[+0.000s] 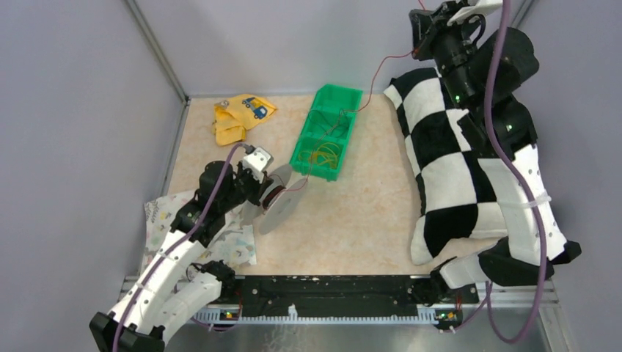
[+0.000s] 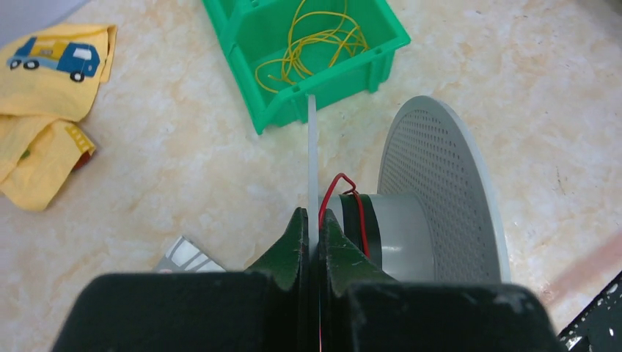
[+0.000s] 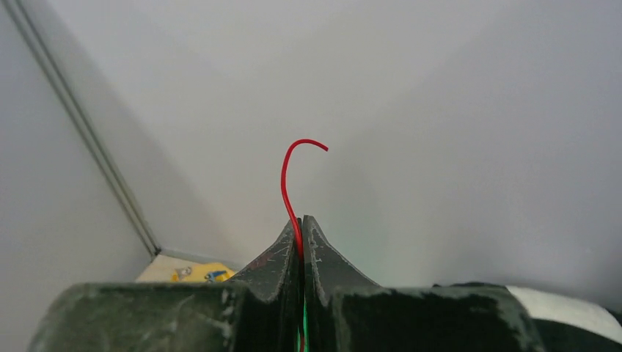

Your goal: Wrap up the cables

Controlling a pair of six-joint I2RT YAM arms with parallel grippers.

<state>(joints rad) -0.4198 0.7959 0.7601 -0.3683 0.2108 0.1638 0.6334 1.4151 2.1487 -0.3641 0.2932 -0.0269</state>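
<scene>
Only overhead: red cable's (image 1: 378,73) span from spool (image 1: 279,213).

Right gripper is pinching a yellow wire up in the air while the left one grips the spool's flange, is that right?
Not quite: the right gripper pinches a red wire, not yellow, as the right wrist view shows. The left gripper does grip the spool's flange.

The spool (image 2: 440,191), its flange pinched in the left gripper (image 2: 311,220), is sitting left of centre. The bin (image 2: 345,77) is lying at its 1 o'clock, with a wire coil (image 2: 297,53) resting in its nearest compartment. A folded cloth (image 1: 238,117) is lying at 11 o'clock and a cushion (image 1: 455,169) at 3 o'clock. The cable (image 3: 284,183) is running past the bin into the right gripper's (image 3: 301,224) pinch.
</scene>
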